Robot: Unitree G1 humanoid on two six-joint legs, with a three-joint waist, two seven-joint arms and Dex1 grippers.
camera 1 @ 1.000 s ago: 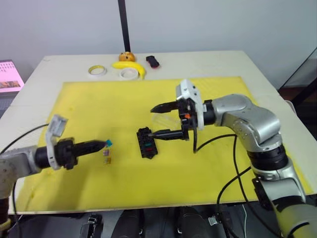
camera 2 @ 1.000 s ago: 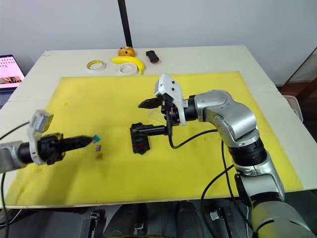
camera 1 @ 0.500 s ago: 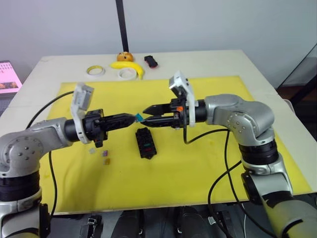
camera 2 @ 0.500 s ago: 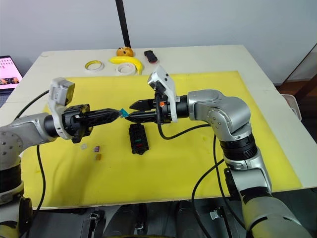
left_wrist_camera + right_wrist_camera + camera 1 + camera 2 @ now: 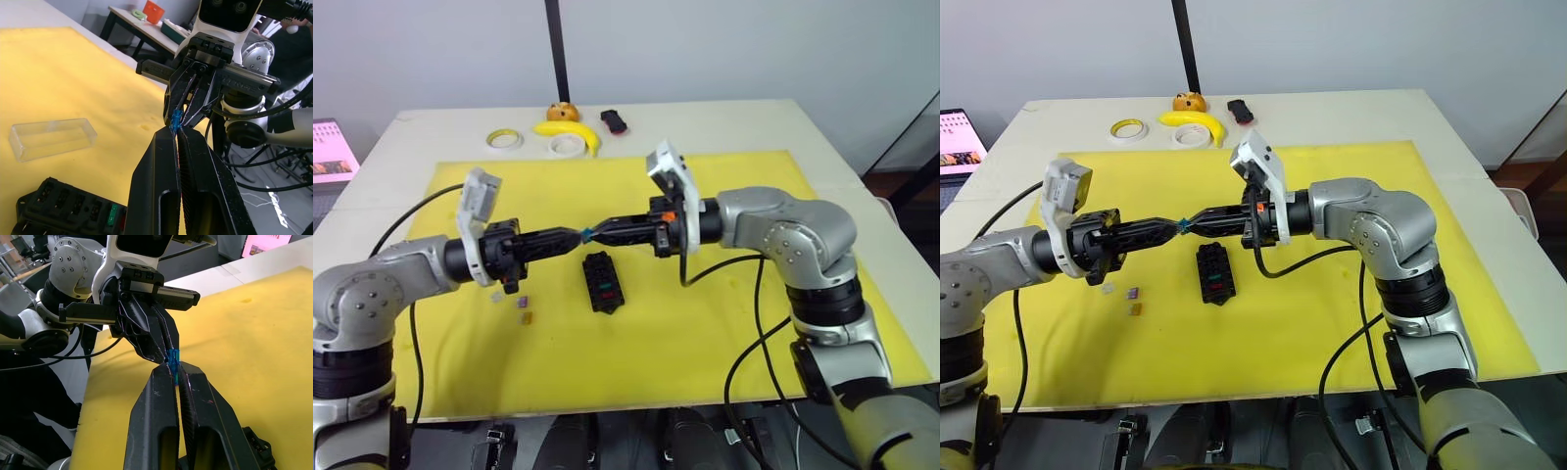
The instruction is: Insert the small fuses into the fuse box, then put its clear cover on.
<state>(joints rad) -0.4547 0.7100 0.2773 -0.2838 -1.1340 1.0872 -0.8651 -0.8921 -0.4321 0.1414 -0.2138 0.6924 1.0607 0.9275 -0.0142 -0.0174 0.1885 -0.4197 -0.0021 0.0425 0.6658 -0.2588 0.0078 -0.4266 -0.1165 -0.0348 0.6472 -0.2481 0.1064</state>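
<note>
Partly hidden between two sets of black fingertips, the blue-teal fuse (image 5: 175, 119) shows only as a thin sliver where the pincers meet tip to tip above the yellow mat (image 5: 724, 323). The left pincer (image 5: 578, 235) is closed on one end of it and the right pincer (image 5: 599, 233) is closed on the other, so both grip the same fuse in the air, just behind the fuse box (image 5: 603, 282). How much of the fuse each one covers cannot be made out.

The fuse box lies on the mat directly below and in front of the meeting point, with a green and a red fuse seated in its slots. The clear cover (image 5: 52, 138) lies flat on the mat just beyond the box, nearly see-through from the head camera. Three loose fuses sit on the mat near the left forearm: a pale grey one (image 5: 496, 300), a purple one (image 5: 521, 304) and a yellow one (image 5: 525, 318).

At the far edge of the table (image 5: 724, 122) are two tape rolls (image 5: 505, 140), a banana (image 5: 570, 132), a small orange object (image 5: 565, 112) and a black-and-red gadget (image 5: 614, 121). A laptop screen (image 5: 331, 152) is cut off at the left.

Half a second ago the right pincer's fingers were spread around the fuse; now they have closed onto it.
</note>
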